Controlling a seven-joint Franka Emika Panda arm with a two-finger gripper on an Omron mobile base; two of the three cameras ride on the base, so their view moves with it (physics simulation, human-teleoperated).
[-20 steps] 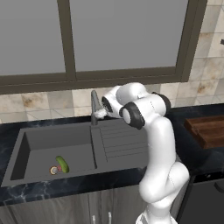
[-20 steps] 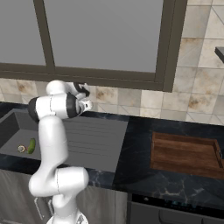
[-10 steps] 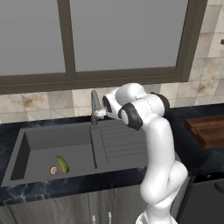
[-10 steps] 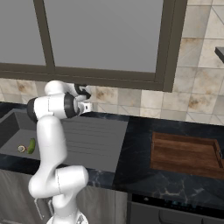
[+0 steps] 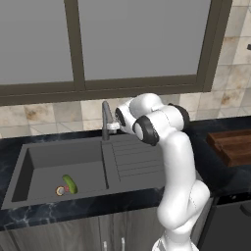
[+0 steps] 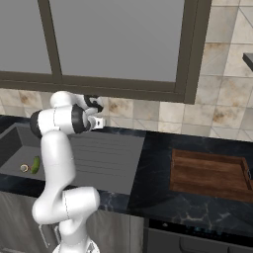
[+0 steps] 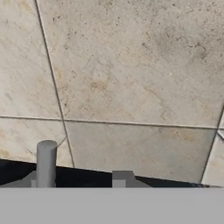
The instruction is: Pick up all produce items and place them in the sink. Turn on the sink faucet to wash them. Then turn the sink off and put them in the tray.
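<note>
The arm reaches back toward the tiled wall, with the gripper (image 5: pixel 113 126) right beside the base of the faucet (image 5: pixel 105 120) at the far edge of the sink (image 5: pixel 44 159). Whether the gripper is spread or pinching anything cannot be told. In the hand view, a grey upright post (image 7: pixel 46 164) stands before the beige wall tiles (image 7: pixel 131 65). The green cucumber (image 5: pixel 69 184) and the small round tan item (image 5: pixel 60 191) lie close together in the near part of the basin. The wooden tray (image 6: pixel 210 174) sits on the dark table (image 6: pixel 158 192), well to the right of the sink.
</note>
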